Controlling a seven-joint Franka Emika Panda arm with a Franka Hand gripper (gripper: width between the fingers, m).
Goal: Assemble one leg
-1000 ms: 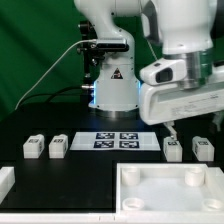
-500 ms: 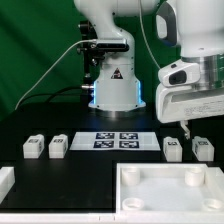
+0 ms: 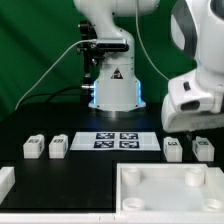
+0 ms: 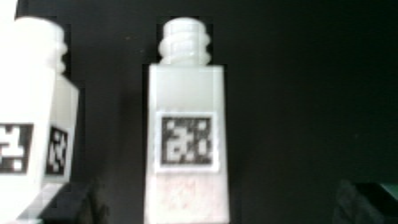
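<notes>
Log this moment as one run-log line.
phase: pre-grasp | gripper: open, empty, above leg | leg: lying tag-up on table, untouched | assembly: not begun

- A small dark warning triangle (image 3: 116,72) is stuck on the front of the robot base (image 3: 112,92). Its symbol is too small to read.
- The marker board (image 3: 118,140) carries four black-and-white square tags, two by two. They are patterns only, no letters.
- Counted from the exterior view's left, the first leg (image 3: 33,147), second leg (image 3: 58,146), third leg (image 3: 172,149) and fourth leg (image 3: 202,149) each bear a tiny square tag, too small to make out.
- In the wrist view, the centre leg (image 4: 189,120) carries a blocky code tag (image 4: 189,140), blurred.
- The neighbouring leg (image 4: 32,120) shows a partial tag (image 4: 15,150), cut off at the picture's edge.
- No words, brand names or digits can be read anywhere.
</notes>
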